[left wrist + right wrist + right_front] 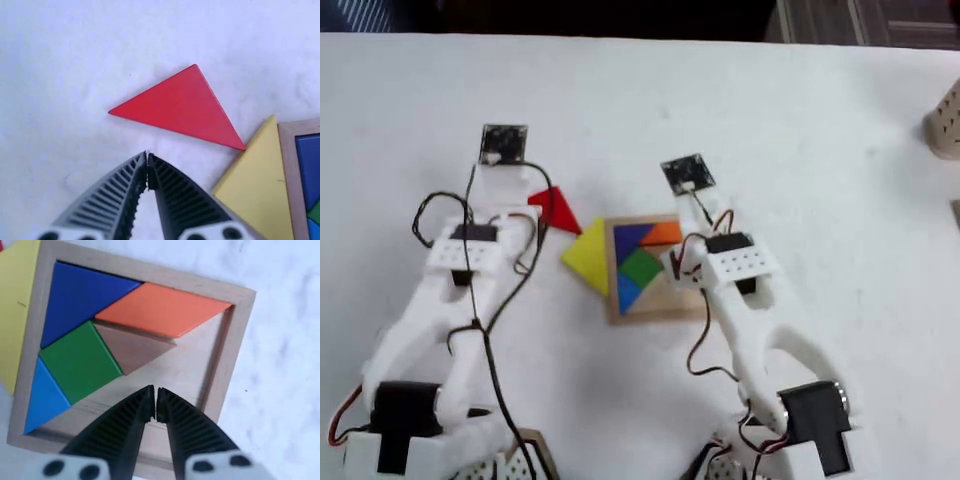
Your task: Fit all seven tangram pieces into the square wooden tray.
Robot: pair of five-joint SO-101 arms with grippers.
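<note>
The square wooden tray [655, 310] lies mid-table. It holds a dark blue triangle [82, 295], an orange parallelogram [162, 307], a green square [80, 362], a brown triangle [132, 347] and a light blue triangle [45, 397]. A yellow triangle [588, 258] rests on the table against the tray's left rim. The red triangle [555, 207] lies just beyond it, flat on the table. My left gripper [147, 160] is shut and empty, its tips a short way from the red triangle's [182, 107] long edge. My right gripper [155, 397] hangs shut and empty over the tray's bare floor [190, 370].
A pale perforated object [945, 125] stands at the right edge of the white table. A small wooden item [535, 450] sits by the left arm's base. The table's far edge [620, 38] meets a dark background. Open white surface surrounds the pieces.
</note>
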